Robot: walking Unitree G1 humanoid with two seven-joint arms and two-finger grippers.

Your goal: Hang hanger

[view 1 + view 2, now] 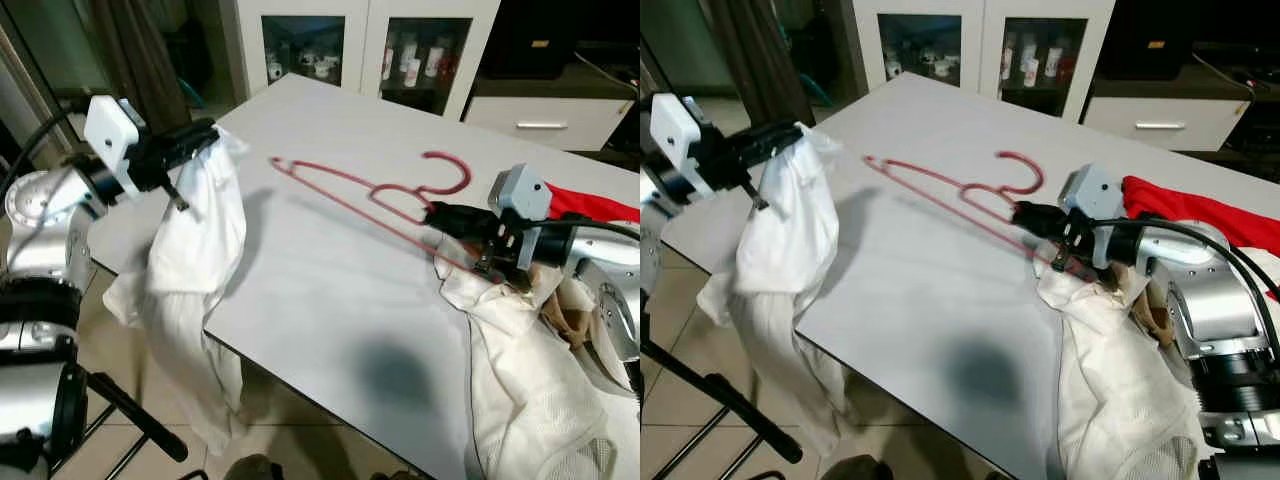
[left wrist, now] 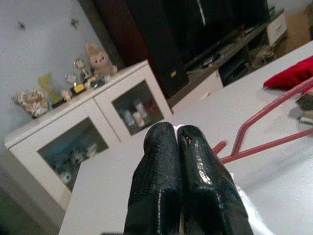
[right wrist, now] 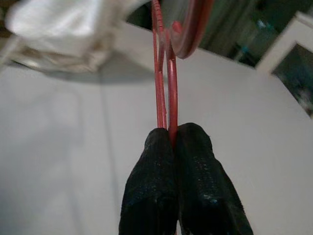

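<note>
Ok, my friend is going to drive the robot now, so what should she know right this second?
Left gripper: shut on the white garment, holding it up at the table's left edge so it dangles toward the floor.
Right gripper: shut on the red hanger, which is held up above the table.
Another stretch of white cloth drapes off the table by the right arm; red cloth lies behind it.
Done: both things are gripped.
Left: the garment is not on the hanger yet, and nothing is hung.
</note>
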